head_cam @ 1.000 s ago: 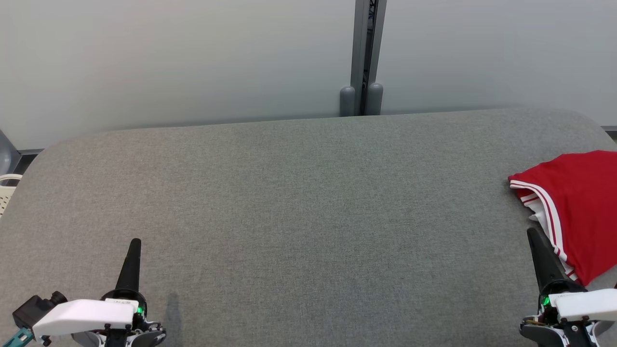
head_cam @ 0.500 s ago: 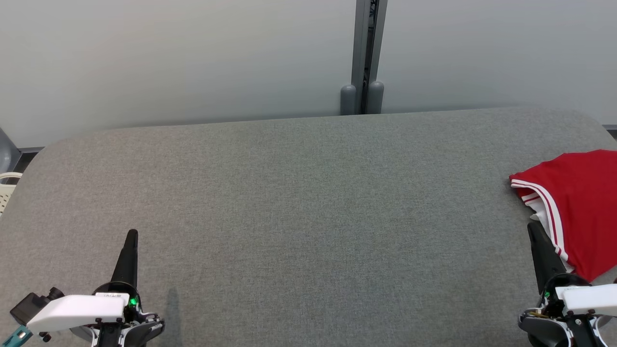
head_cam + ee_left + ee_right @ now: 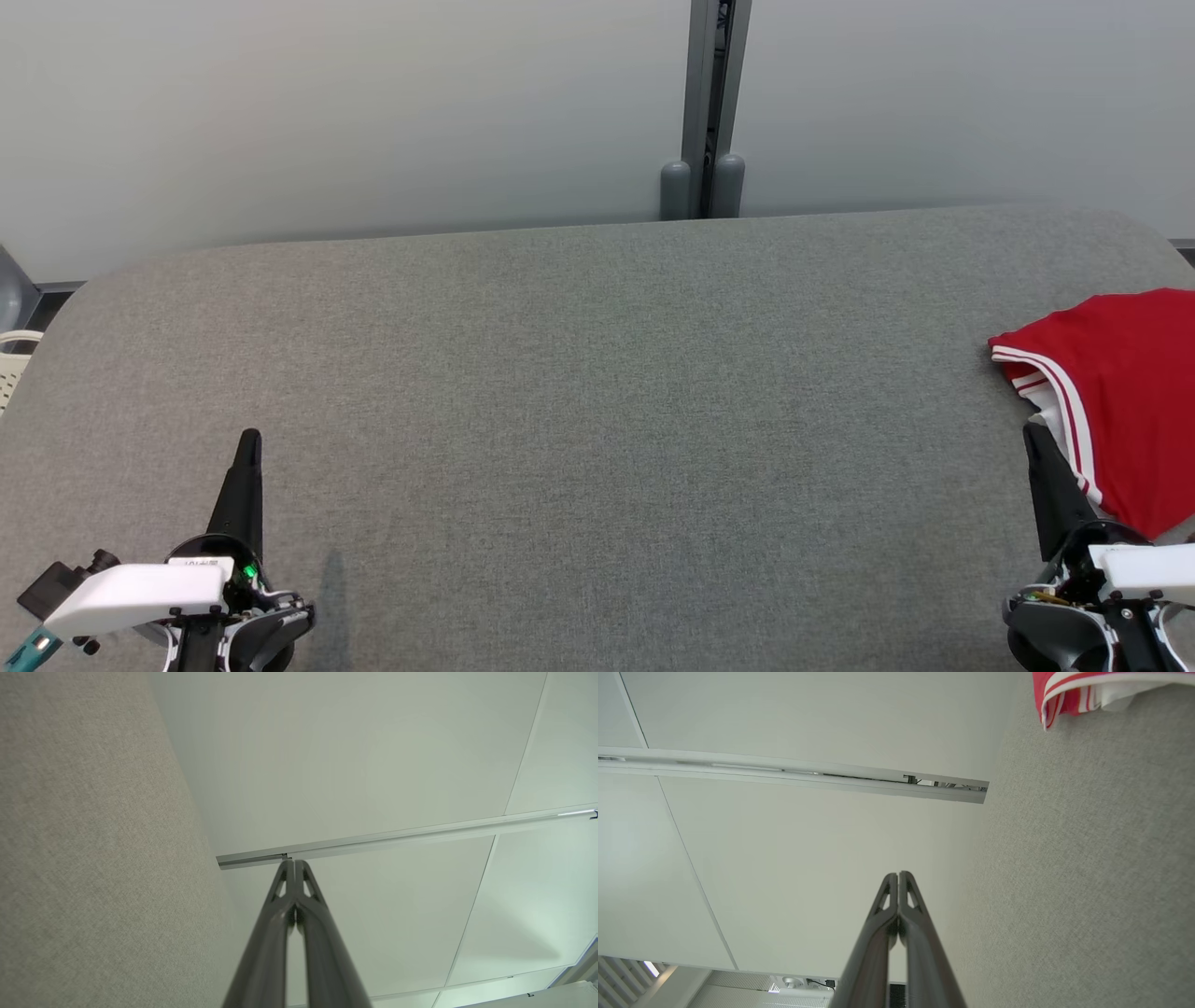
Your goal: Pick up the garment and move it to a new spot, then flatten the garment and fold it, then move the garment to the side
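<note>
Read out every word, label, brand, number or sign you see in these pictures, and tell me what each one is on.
No text here can be read.
Too small and blurred to read: the print on the small white label at the wrist behind the left end effector.
No lettering: the red garment, on the part of it that is in view, carries only white stripes.

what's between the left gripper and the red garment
Bare grey table surface from the left gripper to the garment, seen in the head view.
</note>
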